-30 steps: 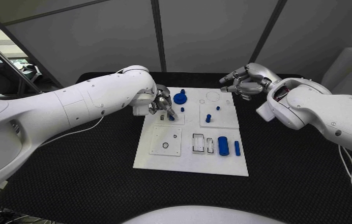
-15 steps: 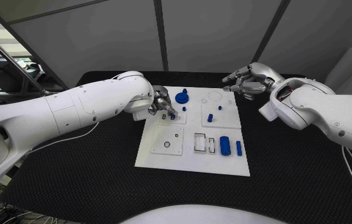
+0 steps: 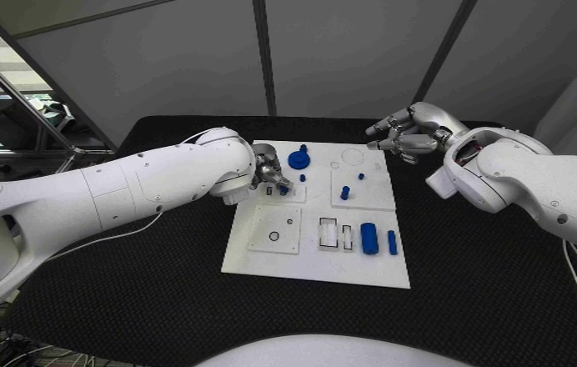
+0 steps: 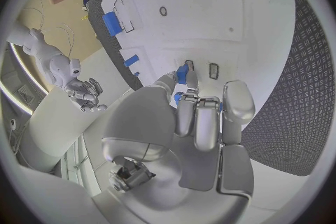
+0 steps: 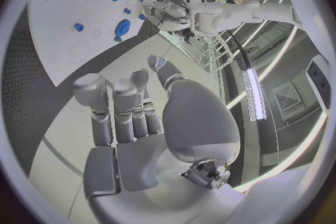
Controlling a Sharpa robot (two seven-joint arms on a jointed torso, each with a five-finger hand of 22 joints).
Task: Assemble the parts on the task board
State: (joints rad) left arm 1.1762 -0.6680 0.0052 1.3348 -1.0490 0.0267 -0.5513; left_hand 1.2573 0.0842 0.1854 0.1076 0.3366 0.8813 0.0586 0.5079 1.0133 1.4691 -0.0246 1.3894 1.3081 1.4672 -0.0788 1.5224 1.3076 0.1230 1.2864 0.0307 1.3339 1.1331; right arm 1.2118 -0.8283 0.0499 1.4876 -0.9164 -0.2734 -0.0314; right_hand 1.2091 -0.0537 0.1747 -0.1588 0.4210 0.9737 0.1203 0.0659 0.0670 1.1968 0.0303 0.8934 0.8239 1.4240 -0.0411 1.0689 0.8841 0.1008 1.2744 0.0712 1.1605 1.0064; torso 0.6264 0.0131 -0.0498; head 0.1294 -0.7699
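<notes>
Since a second ago my left hand [image 3: 269, 175] has stayed at the left edge of the white board [image 3: 315, 263], fingers closed around a small blue peg [image 4: 182, 73] whose tip sits just above a little slot in the board; the whole view has shifted slightly, yet the hand's place on the board looks the same. My right hand [image 3: 408, 138] hangs past the board's far right corner as before, holding nothing, fingers loosely spread and partly curled. Just beyond my left hand's fingers stands a round blue knob [image 3: 297, 161], and a short blue pin [image 3: 344, 192] stands between my two hands. Nearer my body, a blue cylinder [image 3: 369, 238] and a thin blue bar [image 3: 392, 242] lie side by side. The board rests on a black textured table [image 3: 144, 284], with grey panel walls [image 3: 348, 42] behind it.
</notes>
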